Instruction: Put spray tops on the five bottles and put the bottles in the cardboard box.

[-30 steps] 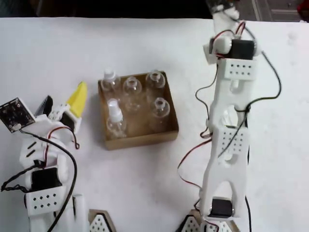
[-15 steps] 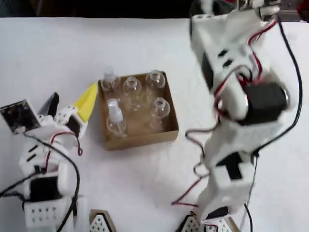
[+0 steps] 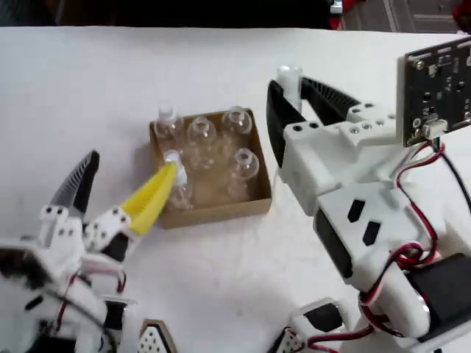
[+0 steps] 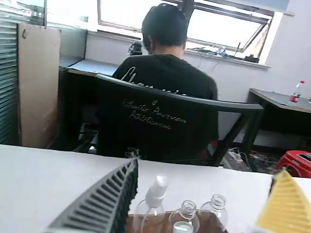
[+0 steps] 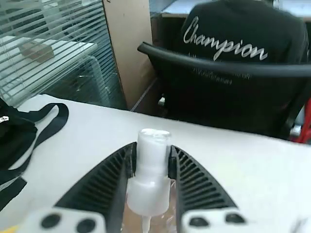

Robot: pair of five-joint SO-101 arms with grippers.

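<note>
- Right gripper (image 3: pixel 291 82) clamped on a spray top (image 5: pixel 151 167), past the cardboard box (image 3: pixel 213 212)'s far right corner.
- Left gripper (image 3: pixel 133 161) spread wide; yellow finger (image 3: pixel 151 197) tip over the box's near-left bottle (image 3: pixel 177 190).
- Five bottles (image 3: pixel 200 134) stand inside the box, two capped.

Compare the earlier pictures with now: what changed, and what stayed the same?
The right gripper drew back from the far edge of the table to beside the cardboard box, shut on a spray top. The left gripper swung its yellow finger over the box. Box and bottles stayed put.
</note>
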